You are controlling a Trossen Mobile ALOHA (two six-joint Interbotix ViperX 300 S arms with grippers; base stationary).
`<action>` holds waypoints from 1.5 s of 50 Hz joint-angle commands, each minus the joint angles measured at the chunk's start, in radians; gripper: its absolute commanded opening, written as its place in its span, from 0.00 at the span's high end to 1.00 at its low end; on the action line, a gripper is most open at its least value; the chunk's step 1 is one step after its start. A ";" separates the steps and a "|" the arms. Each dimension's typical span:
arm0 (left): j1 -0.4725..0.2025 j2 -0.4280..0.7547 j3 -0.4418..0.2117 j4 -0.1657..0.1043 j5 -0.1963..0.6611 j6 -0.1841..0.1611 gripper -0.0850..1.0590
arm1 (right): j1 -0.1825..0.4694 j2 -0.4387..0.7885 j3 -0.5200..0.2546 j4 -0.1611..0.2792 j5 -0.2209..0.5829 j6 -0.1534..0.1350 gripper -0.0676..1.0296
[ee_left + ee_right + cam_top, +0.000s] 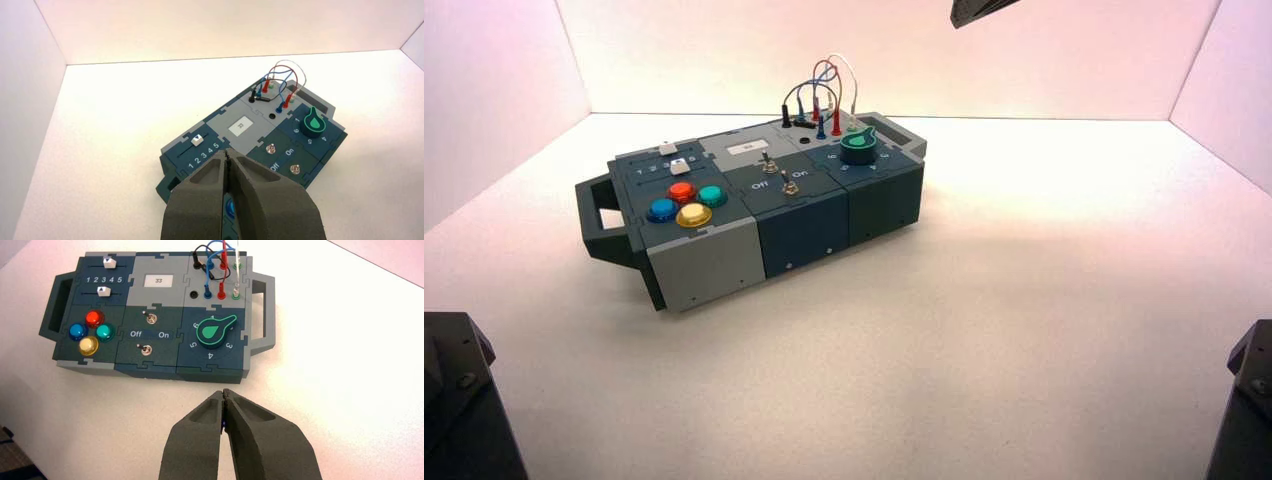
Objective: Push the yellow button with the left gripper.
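Black fingers first, on the left gripper [226, 151]: they're drawn together, tips meeting in a narrow wedge, nothing pinched between them; in the high view I have only a dark part of the left arm [464, 400] at the near left edge, well apart from the box [709, 265]. Right gripper [224, 391] is parked off the box's near side, its fingers also together and empty; I'm leaving it there.

Out past the tips, my target is the yellow button [694, 214], nearest of the four in the cluster at the box's left end; the blue button [662, 210] sits to its left, the red button [681, 192] behind, the teal button [712, 196] behind and to the right. Nobody's touching any of them.

Here's my worry: from the left wrist the gripper hides the yellow one, probably, since I get only a sliver of blue beside the fingers; lining up on that alone could land me on a neighbour. Come down off-centre and the wedge may skid off the dome; press too low or slantwise and I could shove the whole box; swing across too low and I might clip the white sliders [104, 291].
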 commanded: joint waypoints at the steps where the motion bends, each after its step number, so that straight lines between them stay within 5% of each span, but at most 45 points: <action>1: 0.003 0.003 -0.021 -0.003 -0.009 0.005 0.95 | 0.006 -0.006 -0.012 0.003 -0.009 0.003 0.96; 21: 0.002 0.035 -0.025 -0.008 -0.011 0.005 0.95 | 0.006 -0.002 -0.008 0.006 -0.008 0.003 0.96; 44: -0.120 0.298 -0.086 -0.026 0.037 -0.003 0.95 | 0.006 0.035 -0.017 0.012 -0.008 0.003 0.96; 75: -0.178 0.699 -0.235 -0.021 0.123 0.037 0.95 | 0.005 0.072 -0.032 0.014 -0.006 0.003 0.96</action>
